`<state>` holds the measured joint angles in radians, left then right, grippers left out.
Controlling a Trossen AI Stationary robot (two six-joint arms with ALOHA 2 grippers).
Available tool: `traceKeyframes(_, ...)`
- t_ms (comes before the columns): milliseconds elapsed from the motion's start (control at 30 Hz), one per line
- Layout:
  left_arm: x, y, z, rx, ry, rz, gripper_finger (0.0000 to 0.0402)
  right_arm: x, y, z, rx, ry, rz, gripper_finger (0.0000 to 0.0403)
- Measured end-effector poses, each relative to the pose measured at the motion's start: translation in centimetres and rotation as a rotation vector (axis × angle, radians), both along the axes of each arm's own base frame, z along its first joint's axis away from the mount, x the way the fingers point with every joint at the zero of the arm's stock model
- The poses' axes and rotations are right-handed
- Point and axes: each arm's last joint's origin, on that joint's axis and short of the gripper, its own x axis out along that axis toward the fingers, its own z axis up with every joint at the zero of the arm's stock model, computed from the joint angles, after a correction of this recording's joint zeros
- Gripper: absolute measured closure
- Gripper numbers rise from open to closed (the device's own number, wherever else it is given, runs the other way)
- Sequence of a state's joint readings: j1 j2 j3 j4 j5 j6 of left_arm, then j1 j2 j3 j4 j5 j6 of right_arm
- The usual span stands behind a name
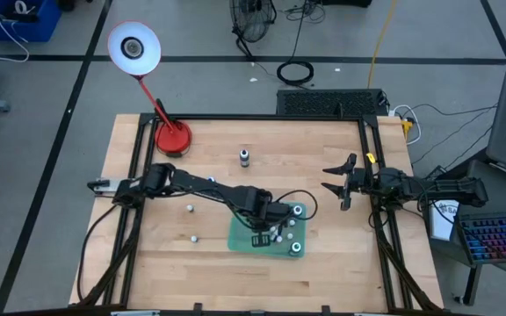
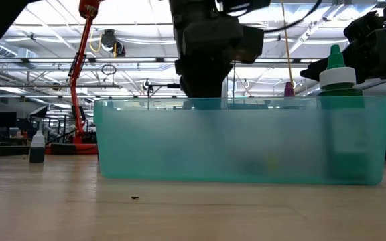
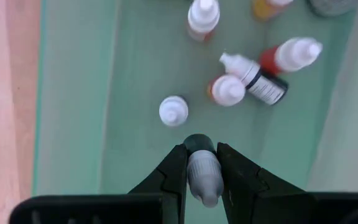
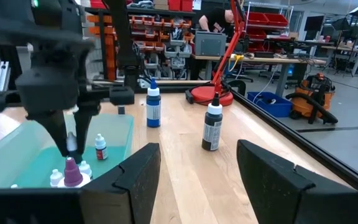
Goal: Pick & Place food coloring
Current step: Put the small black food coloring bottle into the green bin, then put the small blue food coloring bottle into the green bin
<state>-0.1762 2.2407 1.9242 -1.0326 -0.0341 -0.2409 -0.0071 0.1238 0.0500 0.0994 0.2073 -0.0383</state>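
My left gripper [image 1: 273, 228] reaches from the table's left over the green tray [image 1: 239, 237] and is shut on one small food coloring bottle [image 3: 202, 177] with a pale cap and dark body. Several more little bottles lie or stand on the tray floor: a white-capped one [image 3: 173, 110], a red-bodied one [image 3: 289, 56] and a dark one on its side [image 3: 257, 78]. Two tiny bottles [image 1: 189, 208] [image 1: 196, 237] stand on the wood left of the tray. My right gripper [image 1: 339, 185] waits open at the table's right side. My left gripper pinches the small bottle between its two fingers [image 3: 171, 177] at the pale cap and neck [image 3: 204, 186], coming from above and pointing down. The bottle stays upright with its dark body [image 3: 198, 144] below the fingertips, over the tray floor; whether its base touches the floor I cannot tell.
A taller dark bottle [image 1: 244, 158] and a blue-capped one [image 4: 153, 106] stand on the wood beyond the tray. The red lamp base [image 1: 172, 137] sits at the far left corner. A green-capped bottle [image 2: 339, 73] stands in the tray's right end. Bare wood lies along the near edge.
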Motion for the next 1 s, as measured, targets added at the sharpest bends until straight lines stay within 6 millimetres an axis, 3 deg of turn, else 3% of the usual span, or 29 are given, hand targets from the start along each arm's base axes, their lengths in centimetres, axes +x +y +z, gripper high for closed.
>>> traceKeyframes(333,0.6,0.2,-2.5,-0.029,0.048,-0.006,0.0334,0.0,0.0,0.0,0.0,0.003,0.0,0.0199)
traceKeyframes(667,0.9,0.1,-3.7,-0.032,0.072,0.001,0.0332,0.0,0.0,0.0,0.0,0.001,0.0,0.0196)
traceKeyframes(1000,0.8,0.0,-3.5,-0.083,0.086,0.01,0.0249,0.0,0.0,0.0,0.0,0.001,0.0,0.0196)
